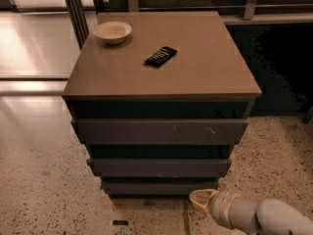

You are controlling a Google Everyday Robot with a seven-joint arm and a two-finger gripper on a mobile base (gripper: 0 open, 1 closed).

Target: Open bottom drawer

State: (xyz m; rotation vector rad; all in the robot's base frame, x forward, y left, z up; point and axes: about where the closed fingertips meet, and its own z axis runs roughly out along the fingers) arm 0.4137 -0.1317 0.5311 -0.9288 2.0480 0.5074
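The bottom drawer [159, 187] is the lowest, narrowest dark grey front of three on the cabinet, and it sits closed. Above it are the plain middle front [159, 167] and the widest front with pale scratches [161, 131]. My gripper [201, 201] reaches in from the lower right on a pale arm. Its tan tip is near the floor, just below and in front of the bottom drawer's right end.
On the cabinet top [205, 67] stand a cream bowl [112, 32] at the back left and a black remote [161, 56] near the middle. Speckled floor [44, 180] surrounds the cabinet. A dark panel [283, 67] stands to the right, metal posts [76, 9] behind.
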